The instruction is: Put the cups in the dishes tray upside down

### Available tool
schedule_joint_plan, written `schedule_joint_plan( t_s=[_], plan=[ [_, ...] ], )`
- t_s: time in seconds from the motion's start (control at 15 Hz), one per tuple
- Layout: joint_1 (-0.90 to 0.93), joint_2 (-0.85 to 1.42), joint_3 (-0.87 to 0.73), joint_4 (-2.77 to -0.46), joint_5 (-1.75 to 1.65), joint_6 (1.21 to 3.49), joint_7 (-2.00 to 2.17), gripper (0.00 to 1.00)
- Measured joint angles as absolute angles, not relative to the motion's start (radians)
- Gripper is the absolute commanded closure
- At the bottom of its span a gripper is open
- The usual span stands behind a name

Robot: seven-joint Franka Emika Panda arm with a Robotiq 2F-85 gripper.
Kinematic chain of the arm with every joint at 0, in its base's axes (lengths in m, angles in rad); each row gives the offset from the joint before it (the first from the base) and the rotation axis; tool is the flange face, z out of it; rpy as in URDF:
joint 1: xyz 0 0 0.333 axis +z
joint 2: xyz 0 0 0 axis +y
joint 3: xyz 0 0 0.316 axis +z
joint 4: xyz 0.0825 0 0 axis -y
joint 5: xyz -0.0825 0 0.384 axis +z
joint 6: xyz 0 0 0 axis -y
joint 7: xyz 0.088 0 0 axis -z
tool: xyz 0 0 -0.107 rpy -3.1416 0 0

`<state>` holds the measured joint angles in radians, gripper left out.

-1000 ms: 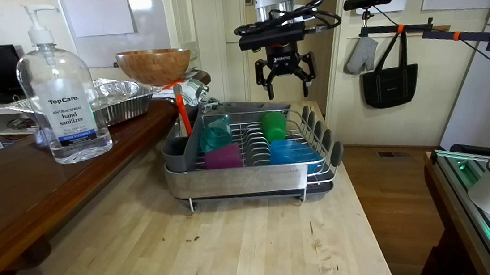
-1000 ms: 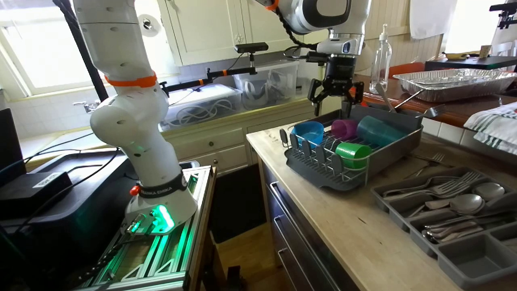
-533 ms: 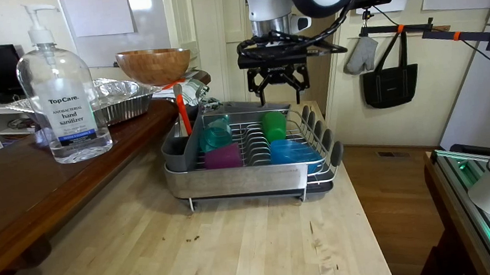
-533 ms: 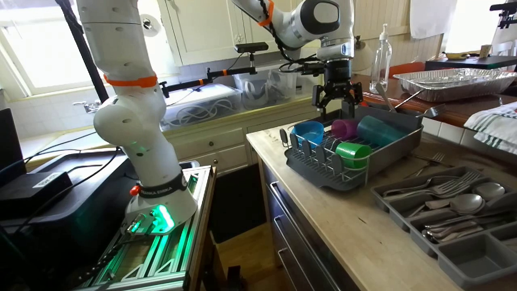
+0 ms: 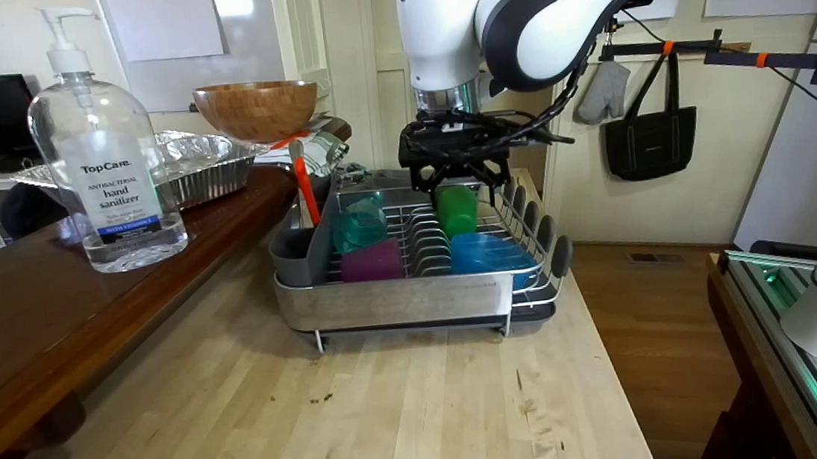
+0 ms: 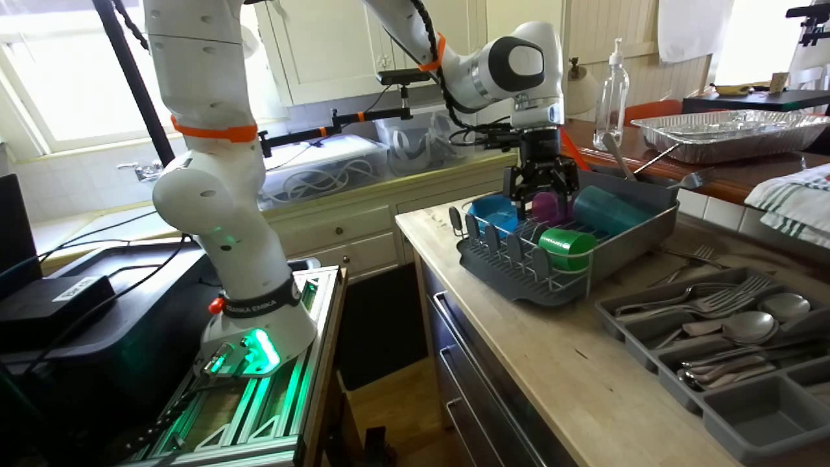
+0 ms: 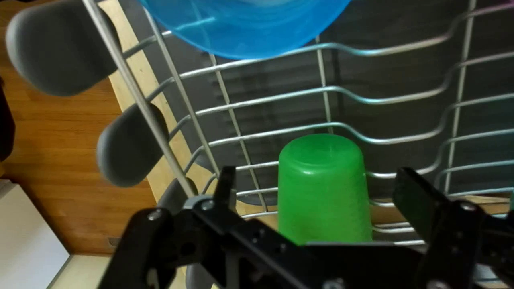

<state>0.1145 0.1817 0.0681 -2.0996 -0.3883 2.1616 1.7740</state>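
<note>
My tool [image 7: 316, 178] hangs wide and empty above the green tumbler [image 7: 324, 192], already in the wire dish rack [image 5: 400, 303] but sideways, so inverting it seems undone.

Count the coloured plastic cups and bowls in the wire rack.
4. In an exterior view: teal cup back left, magenta cup front left, green cup back right, blue bowl front right. Nested ones could be hidden.
</note>
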Motion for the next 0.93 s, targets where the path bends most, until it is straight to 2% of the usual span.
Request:
schedule_joint_plan(
  t_s=[0.8, 0.87, 0.93],
  plan=[
    [0.144, 0.255, 0.023, -2.095, -0.463, 2.207, 1.843, 0.0],
    [0.146, 0.26, 0.021, -2.095, -0.472, 2.209, 1.843, 0.02],
    [0.148, 0.264, 0.019, -2.095, -0.481, 2.21, 1.844, 0.14]
  ],
)
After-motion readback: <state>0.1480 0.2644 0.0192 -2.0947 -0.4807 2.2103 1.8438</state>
